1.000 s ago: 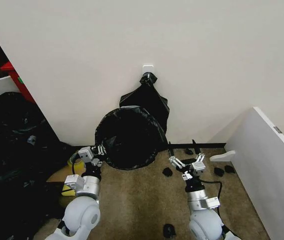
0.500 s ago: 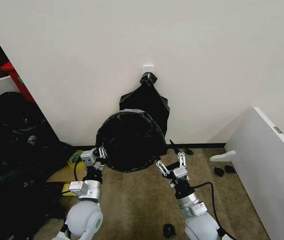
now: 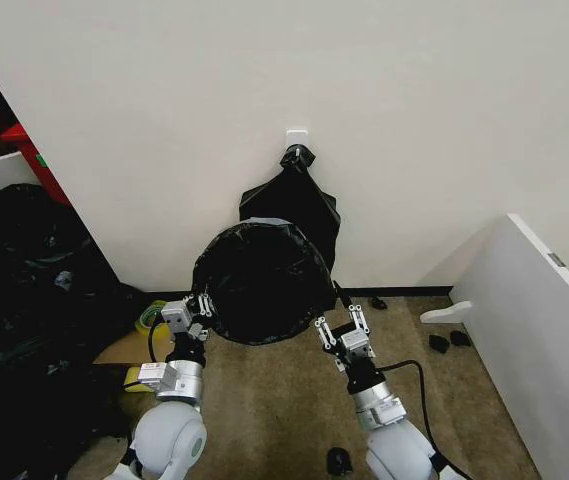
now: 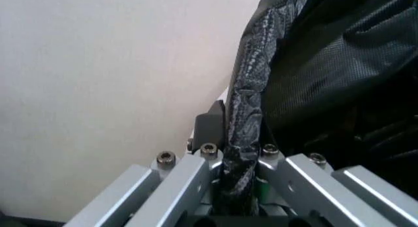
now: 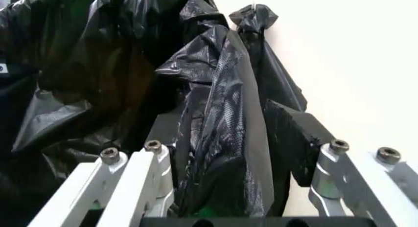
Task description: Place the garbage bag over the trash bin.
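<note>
The trash bin (image 3: 262, 282) stands on the floor against the wall, its mouth fully covered by the black garbage bag (image 3: 264, 275). The left end effector (image 3: 202, 304) sits at the bin's left rim, clenched on a bunched fold of the bag (image 4: 243, 129). The right end effector (image 3: 336, 328) is at the bin's right rim, its fingers (image 5: 154, 178) spread apart with a hanging fold of bag (image 5: 222, 139) between them. More black bags (image 3: 299, 195) hang from a wall hook (image 3: 296, 140) just behind the bin

A black knotted bag (image 3: 299, 200) hangs from a white wall hook (image 3: 296, 137), a white panel (image 3: 544, 330) leans at right, small dark objects (image 3: 449, 342), possibly shoes, lie on the brown floor (image 3: 274, 400).
</note>
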Controlling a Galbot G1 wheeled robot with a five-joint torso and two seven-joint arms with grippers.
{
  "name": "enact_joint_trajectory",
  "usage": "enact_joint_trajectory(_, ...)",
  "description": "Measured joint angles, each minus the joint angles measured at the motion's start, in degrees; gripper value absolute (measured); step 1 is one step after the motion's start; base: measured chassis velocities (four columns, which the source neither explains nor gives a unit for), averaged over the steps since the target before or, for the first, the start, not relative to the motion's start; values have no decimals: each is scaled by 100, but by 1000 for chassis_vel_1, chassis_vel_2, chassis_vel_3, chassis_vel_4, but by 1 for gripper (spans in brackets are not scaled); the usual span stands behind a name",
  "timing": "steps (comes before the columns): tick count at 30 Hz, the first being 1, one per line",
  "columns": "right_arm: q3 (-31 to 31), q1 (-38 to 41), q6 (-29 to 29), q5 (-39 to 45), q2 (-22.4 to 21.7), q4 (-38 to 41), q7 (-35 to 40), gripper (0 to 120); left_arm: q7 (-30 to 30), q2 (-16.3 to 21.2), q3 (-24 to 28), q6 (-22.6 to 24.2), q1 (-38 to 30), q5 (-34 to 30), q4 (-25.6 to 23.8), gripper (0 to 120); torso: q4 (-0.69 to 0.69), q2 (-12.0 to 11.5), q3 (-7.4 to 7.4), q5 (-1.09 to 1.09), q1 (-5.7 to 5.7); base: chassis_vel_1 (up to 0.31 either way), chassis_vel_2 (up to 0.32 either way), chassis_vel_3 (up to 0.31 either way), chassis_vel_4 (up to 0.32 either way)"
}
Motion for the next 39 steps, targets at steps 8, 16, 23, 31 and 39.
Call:
enact_joint_trajectory(8, 17, 12, -67, 14, 25, 0, 32, 30, -3, 6, 1, 10, 3, 2, -20, 0, 0, 0, 0, 0, 0, 0, 0, 0, 0)
enact_joint_trajectory(16, 34, 0, 3, 22, 44, 6, -7, 0, -6, 16, -15, 15, 29, 2, -50, 0, 0, 0, 0, 0, 0, 0, 0, 0, 0)
enact_joint_trajectory(23, 72, 7, 116, 164, 68, 2, -127, 0, -8, 23, -31, 17, 27, 0, -50, 0, 0, 0, 0, 0, 0, 0, 0, 0, 0)
enact_joint_trajectory(31, 168, -33, 273, 408, 52, 22, -255, 0, -8, 14, -29, 18, 1, -11, -21, 0, 0, 0, 0, 0, 0, 0, 0, 0, 0)
enact_joint_trajectory(39, 45, -118, 224, 244, 71, 122, -288, 19, -8, 1, -20, 19, -3, -10, 1, 0, 0, 0, 0, 0, 0, 0, 0, 0, 0)
